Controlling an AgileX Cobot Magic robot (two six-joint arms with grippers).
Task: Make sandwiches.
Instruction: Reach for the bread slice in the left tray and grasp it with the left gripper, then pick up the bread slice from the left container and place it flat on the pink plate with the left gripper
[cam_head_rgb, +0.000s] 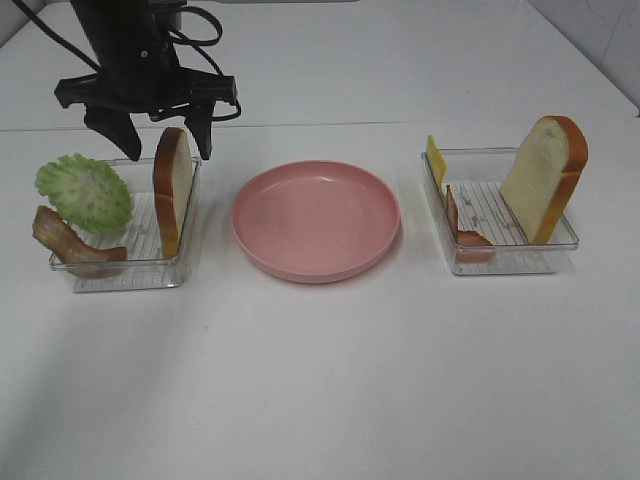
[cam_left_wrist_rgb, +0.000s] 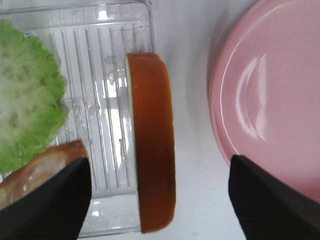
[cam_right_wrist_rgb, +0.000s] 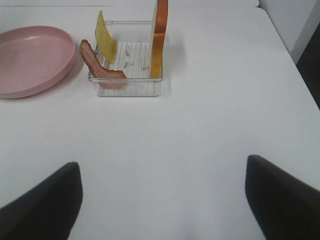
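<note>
1. The left slice (cam_head_rgb: 172, 195) stands on edge in the left tray (cam_head_rgb: 125, 275), against the wall nearest the plate (cam_head_rgb: 316, 220). Its crust edge faces up, its long axis runs front to back, and its white face is toward the lettuce (cam_head_rgb: 85, 192).
2. The left gripper (cam_head_rgb: 165, 150) hangs above it, jaws wide apart, one finger on each side, clear of it.
3. The right slice (cam_head_rgb: 545, 180) leans in the right tray's (cam_head_rgb: 505, 262) far-right corner, with the cheese (cam_head_rgb: 436, 160) and bacon (cam_head_rgb: 462, 225) at the other end.
4. The right gripper (cam_right_wrist_rgb: 162, 200) gapes over bare table, holding nothing.
5. The table (cam_head_rgb: 320, 380) is white, with a pale wall at the far right.

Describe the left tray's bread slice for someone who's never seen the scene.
Left of the pink plate in the high view sits a clear tray. The bread slice stands on edge at the tray side nearest the plate: white face, orange-brown crust, unlike the green lettuce and reddish bacon beside it.
</note>
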